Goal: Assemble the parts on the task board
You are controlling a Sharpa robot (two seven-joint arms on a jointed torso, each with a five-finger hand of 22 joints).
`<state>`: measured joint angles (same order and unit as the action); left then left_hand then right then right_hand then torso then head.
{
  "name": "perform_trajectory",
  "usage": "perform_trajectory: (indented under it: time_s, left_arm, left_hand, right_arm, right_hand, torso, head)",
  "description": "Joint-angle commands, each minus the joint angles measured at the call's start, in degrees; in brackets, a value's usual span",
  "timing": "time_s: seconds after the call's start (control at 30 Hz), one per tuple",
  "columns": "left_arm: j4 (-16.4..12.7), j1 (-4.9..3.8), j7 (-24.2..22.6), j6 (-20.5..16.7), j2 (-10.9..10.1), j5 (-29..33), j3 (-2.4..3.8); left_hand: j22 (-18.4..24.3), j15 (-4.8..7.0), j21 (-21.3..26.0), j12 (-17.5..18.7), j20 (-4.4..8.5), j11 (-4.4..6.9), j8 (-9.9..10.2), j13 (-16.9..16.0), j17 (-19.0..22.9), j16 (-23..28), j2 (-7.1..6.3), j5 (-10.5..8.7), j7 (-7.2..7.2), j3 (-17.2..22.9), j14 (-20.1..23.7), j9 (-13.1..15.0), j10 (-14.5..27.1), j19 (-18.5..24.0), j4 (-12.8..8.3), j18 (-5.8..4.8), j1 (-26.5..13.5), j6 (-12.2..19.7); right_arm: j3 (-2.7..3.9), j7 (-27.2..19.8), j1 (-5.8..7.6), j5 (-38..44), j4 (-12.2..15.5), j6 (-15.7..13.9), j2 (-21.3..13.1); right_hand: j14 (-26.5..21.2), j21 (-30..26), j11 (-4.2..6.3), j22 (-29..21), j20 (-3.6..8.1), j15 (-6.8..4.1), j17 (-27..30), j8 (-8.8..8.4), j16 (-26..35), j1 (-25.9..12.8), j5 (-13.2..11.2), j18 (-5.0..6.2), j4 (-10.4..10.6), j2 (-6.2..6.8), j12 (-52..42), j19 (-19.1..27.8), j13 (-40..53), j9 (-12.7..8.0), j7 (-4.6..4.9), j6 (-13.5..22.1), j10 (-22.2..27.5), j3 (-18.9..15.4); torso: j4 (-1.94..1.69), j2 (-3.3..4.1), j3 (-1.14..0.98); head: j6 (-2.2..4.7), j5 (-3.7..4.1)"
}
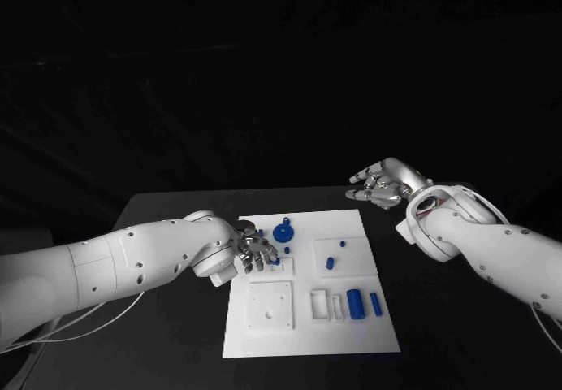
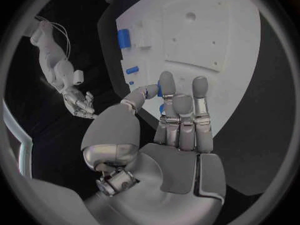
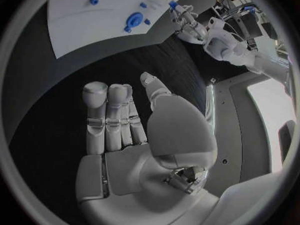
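Note:
The white task board [image 1: 307, 333] lies mid-table. My left hand [image 1: 256, 252] hovers over its left edge and pinches a small blue part [image 2: 159, 90] between thumb and finger, the other fingers straight. A round blue part [image 1: 283, 234] and a small peg [image 1: 287, 220] stand at the far left of the board. A blue piece [image 1: 331, 262] lies mid-board, and a blue cylinder [image 1: 356, 304] and a blue bar [image 1: 376, 304] lie to the right. My right hand [image 1: 381, 185] is raised beyond the board's far right corner, with its fingers [image 3: 109, 115] extended and nothing in them.
A square white plate with holes [image 1: 270, 307] and white blocks [image 1: 320, 304] sit on the near half of the board. Black table surface [image 1: 456, 325] surrounds the board, with free room on the right. The table's far edge [image 1: 235, 193] runs behind the board.

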<state>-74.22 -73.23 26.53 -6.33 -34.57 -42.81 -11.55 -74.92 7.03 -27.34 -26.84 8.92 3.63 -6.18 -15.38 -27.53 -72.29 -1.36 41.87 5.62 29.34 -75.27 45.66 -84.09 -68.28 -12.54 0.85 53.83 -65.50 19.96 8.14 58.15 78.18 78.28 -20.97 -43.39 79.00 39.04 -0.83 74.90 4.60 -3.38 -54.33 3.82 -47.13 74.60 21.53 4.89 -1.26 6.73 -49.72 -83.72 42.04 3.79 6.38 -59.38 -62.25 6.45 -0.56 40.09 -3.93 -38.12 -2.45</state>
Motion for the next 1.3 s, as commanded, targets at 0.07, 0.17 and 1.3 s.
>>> perform_trajectory:
  time_s: [0.07, 0.17, 1.3]
  left_arm:
    - [1.2, -0.06, 3.2, -2.6, 1.2, -4.1, -0.67]
    - [2.1, -0.04, 3.5, -3.0, 2.0, -4.7, -1.28]
    - [7.8, 2.25, 3.8, -2.3, 7.2, -7.7, -2.24]
  left_hand:
    - [-1.1, 0.81, -0.4, -0.1, 0.06, 0.53, 0.1, 0.1, 0.0, 0.4, -0.38, -0.32, -6.68, 3.9, -1.1, 0.1, -2.6, -0.2, -3.7, 0.05, 0.3, -9.6]
    - [-1.1, 0.8, -0.4, -0.3, 0.02, 0.51, 0.0, 0.2, 0.0, 0.4, -0.26, -1.25, -6.73, 3.7, -1.2, 0.2, -2.7, -0.2, -3.7, 0.02, 0.3, -9.7]
    - [-0.8, 0.72, 1.6, -1.8, -0.08, 0.58, 0.2, 0.3, -0.7, 0.4, 0.67, -7.27, -7.07, 1.8, -2.0, -0.1, -2.7, -1.4, -3.1, -0.56, 0.8, -10.6]
  right_arm:
    - [0.06, 0.3, 1.35, -1.6, -2.1, -0.7, 0.7]
    - [0.07, 0.4, 2.14, -1.7, -3.2, -0.8, 1.1]
    - [0.08, 0.8, 3.56, -1.8, -4.7, -0.7, 2.4]
  right_hand:
    - [0.0, 0.1, 0.5, 4.7, 0.03, -0.17, 0.1, -0.24, -0.2, -0.1, 0.3, 0.52, -0.1, 0.42, -0.4, -0.6, -0.1, -0.1, -0.09, -0.6, 0.0, 0.6]
    - [0.0, 0.2, 0.51, 4.7, 0.05, -0.18, 0.1, -0.26, -0.3, -0.3, 0.4, 0.49, -0.3, 0.57, -0.5, -0.6, -0.2, -0.1, -0.08, -0.6, 0.0, 1.1]
    - [-0.1, 0.2, 0.54, 4.7, 0.05, -0.19, 0.1, -0.28, -0.3, -0.7, 0.9, 0.49, -0.4, 0.84, -0.5, -0.5, -0.4, -0.1, -0.11, -0.7, 0.0, 2.1]
  torso:
    - [0.11, -1.04, -0.14]
    - [0.1, -1.35, -0.16]
    - [0.07, -1.54, -0.22]
  head:
    - [-0.88, -0.29]
    - [-1.25, -0.44]
    - [-2.58, -0.57]
